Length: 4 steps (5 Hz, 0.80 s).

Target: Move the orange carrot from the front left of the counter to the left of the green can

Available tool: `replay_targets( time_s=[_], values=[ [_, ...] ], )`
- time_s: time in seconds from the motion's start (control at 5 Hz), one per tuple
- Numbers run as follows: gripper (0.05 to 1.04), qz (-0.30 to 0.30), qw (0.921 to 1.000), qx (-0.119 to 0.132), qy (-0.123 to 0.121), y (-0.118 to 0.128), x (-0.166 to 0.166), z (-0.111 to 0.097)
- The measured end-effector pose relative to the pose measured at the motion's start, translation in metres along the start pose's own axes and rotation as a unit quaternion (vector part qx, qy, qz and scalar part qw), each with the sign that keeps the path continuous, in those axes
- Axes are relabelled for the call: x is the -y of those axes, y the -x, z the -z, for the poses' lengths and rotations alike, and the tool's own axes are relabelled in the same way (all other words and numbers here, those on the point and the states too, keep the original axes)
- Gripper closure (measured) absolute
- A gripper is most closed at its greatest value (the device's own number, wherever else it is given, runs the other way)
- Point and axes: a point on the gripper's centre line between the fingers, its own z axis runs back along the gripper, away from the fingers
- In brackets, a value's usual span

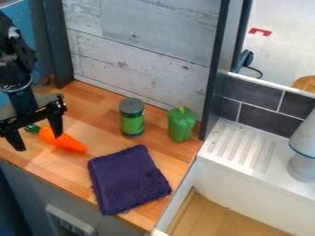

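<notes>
The gripper (38,138) hangs at the left of the wooden counter, its two fingers spread wide and nothing held between them. An orange carrot (63,140) with a green top lies on the counter beside and partly behind the right finger; whether they touch I cannot tell. Right of the carrot stands a green can with a grey lid (131,118), upright. Farther right is a green bell pepper (181,124), stem up. A folded dark purple cloth (128,179) lies flat near the counter's front edge.
Grey wooden boards (141,50) rise behind the counter, framed by dark posts. To the right are a white ribbed ledge (240,148), a white and grey object with a blue ring (302,159), and a sunken wooden-floored basin (212,216).
</notes>
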Motion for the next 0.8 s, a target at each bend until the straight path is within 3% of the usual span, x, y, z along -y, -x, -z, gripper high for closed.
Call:
replay_targets(
  time_s=[0.2, 0.8],
  values=[
    [0.083, -0.011, 0.9998, 0.014, -0.011, -0.007, 0.011, -0.001],
    [0.083, -0.032, 0.9991, 0.001, -0.029, -0.029, 0.004, 0.01]
  ],
)
